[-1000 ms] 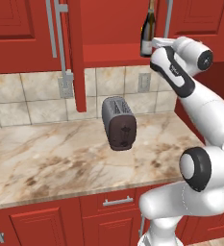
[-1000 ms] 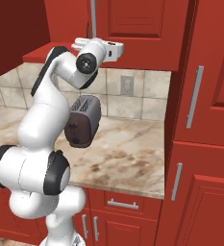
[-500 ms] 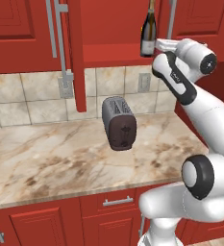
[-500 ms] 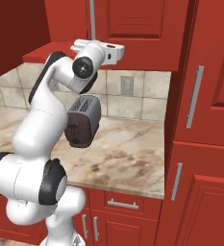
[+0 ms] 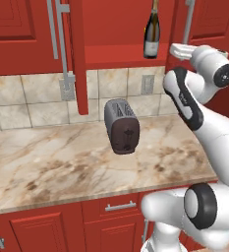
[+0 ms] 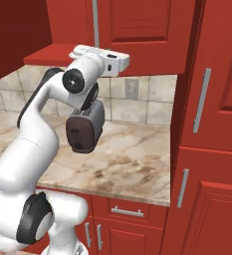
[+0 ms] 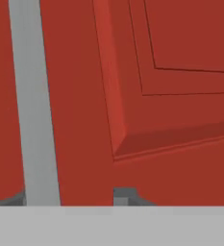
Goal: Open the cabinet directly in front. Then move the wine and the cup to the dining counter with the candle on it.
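Note:
The red upper cabinet (image 5: 121, 53) has its left door (image 5: 79, 59) swung open, edge-on to me, and its right door (image 5: 207, 19) partly open. On the inner shelf stands the wine (image 5: 152, 29), dark with a gold neck. My gripper (image 5: 177, 48) is at the lower end of the right door's silver bar handle (image 5: 187, 22), right of the bottle. In the hand view that handle (image 7: 34, 101) runs between my fingertips (image 7: 125, 196), close to the left one, with a gap to the right; the gripper (image 7: 72, 199) is open. The cup, dining counter and candle are out of view.
A dark toaster (image 5: 122, 125) stands on the marbled worktop (image 5: 47, 167) below the cabinet, against beige tiles with an outlet (image 5: 147, 83). Low red cabinets with drawers (image 5: 118, 206) run under the worktop. A tall red cabinet (image 6: 212, 149) borders the worktop on the right.
My hand has moved right and slightly down, away from the bottle and along with the right door's handle as the door swings open. The jaws have narrowed a little. The bottle and toaster have stayed put.

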